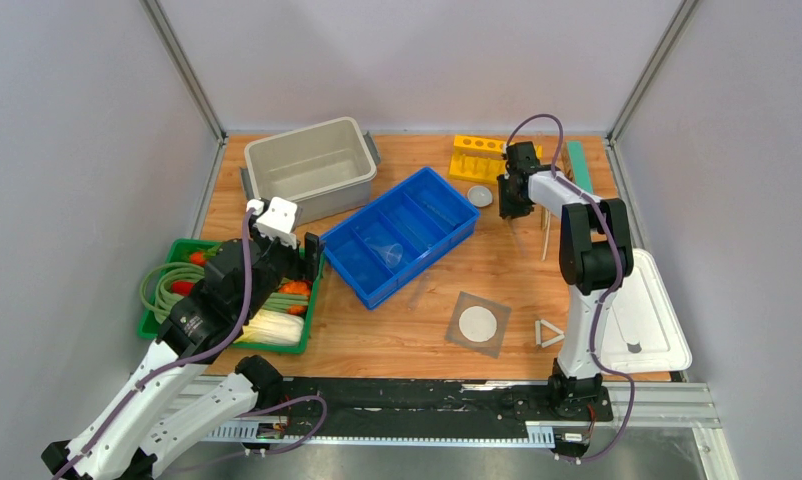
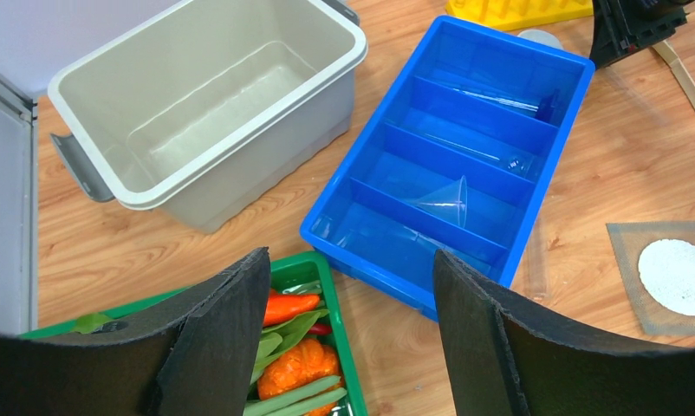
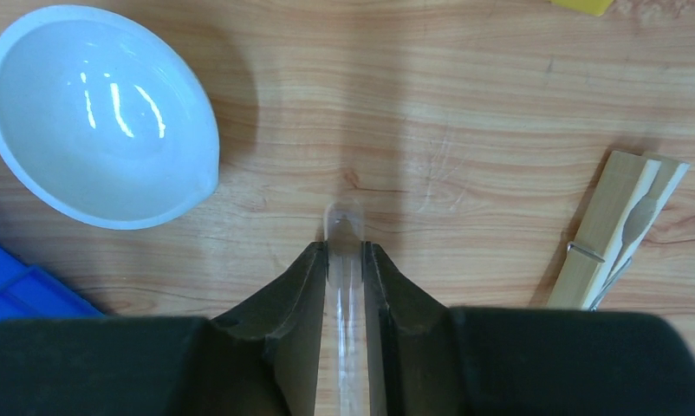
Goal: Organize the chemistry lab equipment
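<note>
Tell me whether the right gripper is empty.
No, the right gripper is shut on a clear tube, whose rounded tip pokes out in front.

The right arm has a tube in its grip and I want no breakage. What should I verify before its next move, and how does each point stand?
1. Grip: right gripper shut on the test tube: ok.
2. Tube centred between the fingers, rounded end protruding: ok.
3. Clearance: white dish apart from the tube: ok.
4. Clearance: wooden clamp apart from the tube: ok.
5. Other arm: left gripper open, empty, by the green tray: ok.
6. Tube lifted off the table: cannot tell.
</note>
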